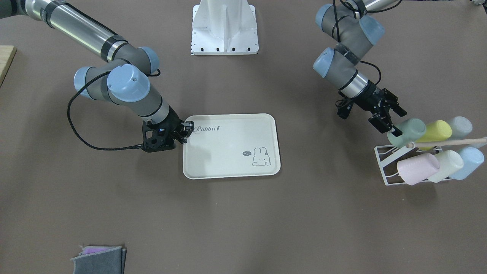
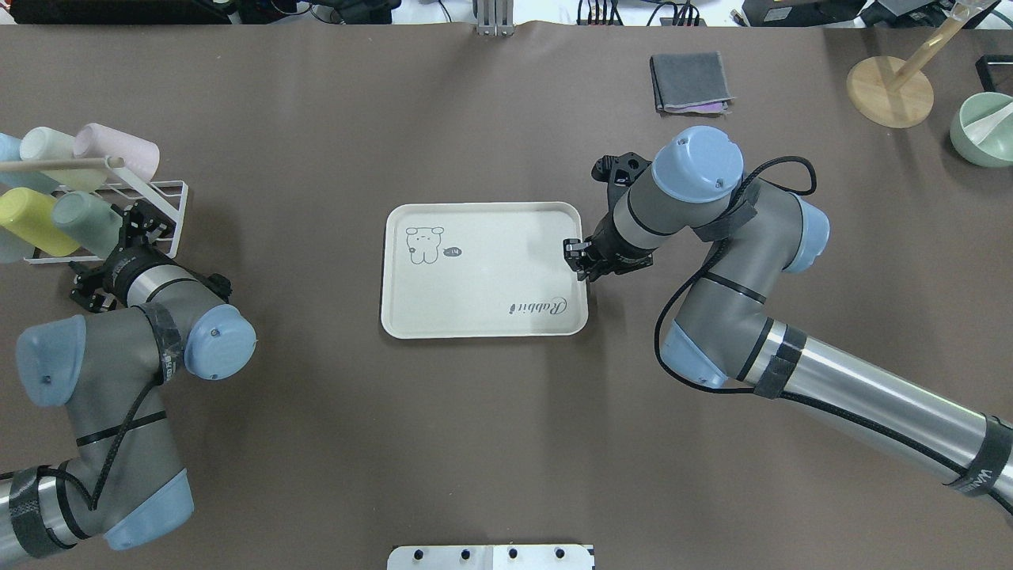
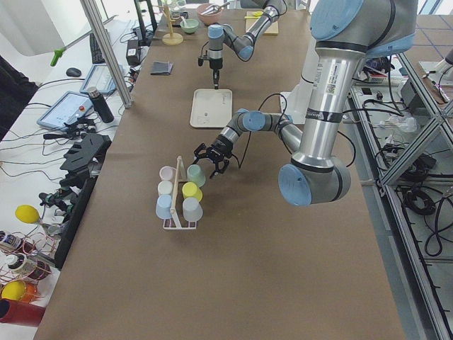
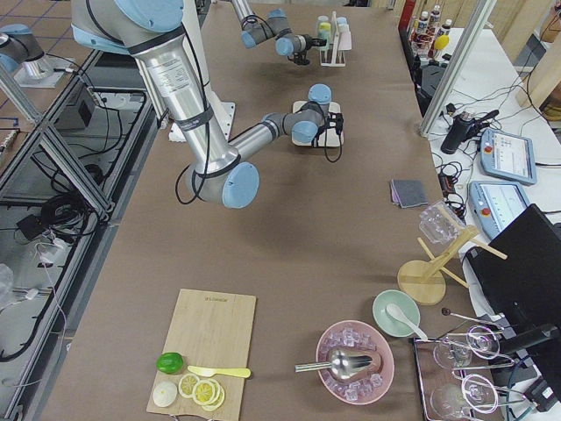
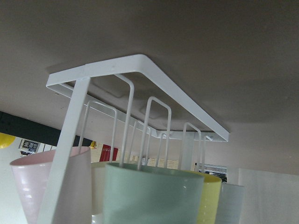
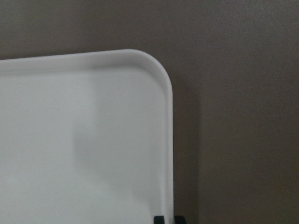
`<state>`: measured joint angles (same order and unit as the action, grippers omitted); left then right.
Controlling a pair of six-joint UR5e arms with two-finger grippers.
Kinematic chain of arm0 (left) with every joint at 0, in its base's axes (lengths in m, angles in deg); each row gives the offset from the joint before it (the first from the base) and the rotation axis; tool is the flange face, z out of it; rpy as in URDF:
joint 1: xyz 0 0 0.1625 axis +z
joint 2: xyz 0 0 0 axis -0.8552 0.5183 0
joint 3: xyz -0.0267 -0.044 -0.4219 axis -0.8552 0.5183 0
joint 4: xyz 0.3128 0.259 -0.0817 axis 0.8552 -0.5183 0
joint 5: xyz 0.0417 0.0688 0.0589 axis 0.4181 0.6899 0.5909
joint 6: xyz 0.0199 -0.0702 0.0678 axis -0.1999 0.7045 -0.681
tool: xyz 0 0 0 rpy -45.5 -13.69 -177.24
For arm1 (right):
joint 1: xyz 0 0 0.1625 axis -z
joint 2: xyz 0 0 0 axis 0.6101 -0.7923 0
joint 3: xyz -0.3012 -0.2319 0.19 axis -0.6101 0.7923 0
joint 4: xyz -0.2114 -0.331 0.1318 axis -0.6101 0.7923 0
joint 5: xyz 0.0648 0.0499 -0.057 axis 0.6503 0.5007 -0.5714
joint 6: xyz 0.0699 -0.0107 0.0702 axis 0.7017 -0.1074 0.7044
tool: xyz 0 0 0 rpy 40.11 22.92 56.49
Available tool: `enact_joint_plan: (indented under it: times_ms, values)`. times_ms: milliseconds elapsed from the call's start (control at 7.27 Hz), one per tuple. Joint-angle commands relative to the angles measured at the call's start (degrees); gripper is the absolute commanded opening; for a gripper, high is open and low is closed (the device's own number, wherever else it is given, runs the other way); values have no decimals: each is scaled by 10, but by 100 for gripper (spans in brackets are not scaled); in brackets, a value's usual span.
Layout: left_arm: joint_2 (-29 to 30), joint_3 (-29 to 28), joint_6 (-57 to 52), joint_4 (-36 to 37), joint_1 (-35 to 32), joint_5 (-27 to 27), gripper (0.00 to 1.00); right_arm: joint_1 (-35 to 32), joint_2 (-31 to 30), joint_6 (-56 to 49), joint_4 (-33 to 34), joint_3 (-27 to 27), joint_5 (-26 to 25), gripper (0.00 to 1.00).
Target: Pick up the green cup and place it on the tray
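A brown table (image 1: 243, 228) fills every view.

In the front-facing view the tray (image 1: 228, 160) is seen lying flat in the middle, with nothing on it. The right gripper (image 1: 187, 130) is set at the tray's short edge, beside the "Rabbit" script. At the far side a white wire rack (image 1: 382, 164) is loaded with tilted cups. The green cup (image 1: 409, 130) is hung at the rack's end nearest the robot, just beside a yellow-green cup (image 1: 434, 131). The left gripper (image 1: 397, 121) is held right at this cup with its jaws spread apart, and nothing is grasped in them.

In the overhead view the same is confirmed: the green cup is on the rack, well apart from the tray.

In the two side views the grippers can be made out, the left at the rack and the right at the tray.

In the left wrist view the green cup is seen close in front, beside a pink cup (image 5: 42, 186), but the fingers are not shown.

In the right wrist view two dark fingertips (image 6: 159, 218) are seen at either side of the tray's rim, so it seems to be pinched.

The step in hand is judged to be the approach to the cup. For the next move, the jaws must be brought around the cup wall and closed, and then the cup must be drawn off its wire prong.
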<state>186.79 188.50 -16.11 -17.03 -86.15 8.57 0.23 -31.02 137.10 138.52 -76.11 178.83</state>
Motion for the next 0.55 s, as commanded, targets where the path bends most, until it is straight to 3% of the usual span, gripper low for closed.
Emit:
enact_joint_plan:
  times_ms: [0, 138, 413]
  values:
    - [0, -6, 1, -1, 0, 2, 98, -30, -16, -4, 9, -3, 6, 100]
    - [0, -12, 3, -3, 0, 2, 98, -68, -30, -29, 25, -9, 21, 100]
    - [0, -20, 2, -14, -1, 4, 98, -175, -59, -188, 101, -32, 78, 100]
